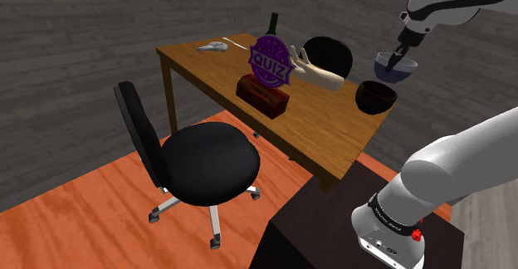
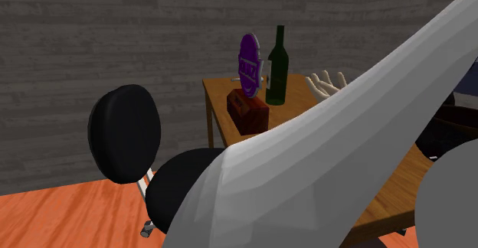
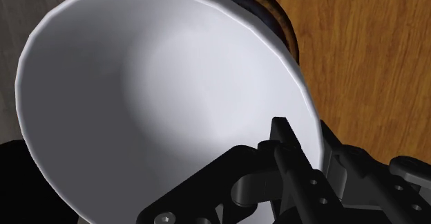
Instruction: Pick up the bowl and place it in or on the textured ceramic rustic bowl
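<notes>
The tool (image 1: 403, 57) is clamped on the rim of the pale bowl (image 1: 393, 67), with one finger (image 3: 282, 141) inside the wall and the other outside it. The bowl hangs tilted in the air, above and slightly off to one side of the dark bowl (image 1: 375, 97). That one sits on the worktop (image 1: 320, 139) near the end closest to the stand (image 1: 311, 234).

A pinch at the rim is off-centre, so the bowl could swing or slip. Let go while tilted or off-line, it would likely clip the dark bowl's rim and roll off, or knock it toward the edge.

In the wrist view the pale bowl covers most of the dark one, which makes alignment hard to judge. In the second exterior view the arm (image 2: 322, 155) blocks that end of the worktop.
</notes>
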Robot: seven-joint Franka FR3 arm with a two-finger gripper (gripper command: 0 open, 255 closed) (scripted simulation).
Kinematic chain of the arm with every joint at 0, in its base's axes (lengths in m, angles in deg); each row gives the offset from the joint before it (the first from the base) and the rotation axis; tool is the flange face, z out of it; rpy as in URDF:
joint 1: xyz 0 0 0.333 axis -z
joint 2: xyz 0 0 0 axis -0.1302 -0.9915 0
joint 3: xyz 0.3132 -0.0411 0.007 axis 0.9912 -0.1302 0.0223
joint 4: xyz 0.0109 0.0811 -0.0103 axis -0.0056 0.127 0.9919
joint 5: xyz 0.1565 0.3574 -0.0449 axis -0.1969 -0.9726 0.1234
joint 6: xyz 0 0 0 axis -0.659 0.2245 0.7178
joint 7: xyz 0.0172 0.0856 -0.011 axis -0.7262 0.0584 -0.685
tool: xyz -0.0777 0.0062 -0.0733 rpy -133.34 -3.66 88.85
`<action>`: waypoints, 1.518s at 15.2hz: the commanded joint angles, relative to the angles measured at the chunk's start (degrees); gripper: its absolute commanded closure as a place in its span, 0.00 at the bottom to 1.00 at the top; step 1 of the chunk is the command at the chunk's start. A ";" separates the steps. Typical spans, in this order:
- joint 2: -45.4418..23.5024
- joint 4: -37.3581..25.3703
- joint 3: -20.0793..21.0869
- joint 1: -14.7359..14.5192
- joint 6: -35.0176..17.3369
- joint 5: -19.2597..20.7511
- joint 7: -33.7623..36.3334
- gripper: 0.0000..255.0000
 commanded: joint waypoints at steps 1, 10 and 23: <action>-0.09 1.39 -0.26 0.10 -1.54 0.15 0.02 1.00; -2.16 6.54 -1.89 0.03 -8.61 -0.07 -0.32 1.00; -2.15 6.55 -1.88 0.03 -8.60 -0.06 -0.31 0.00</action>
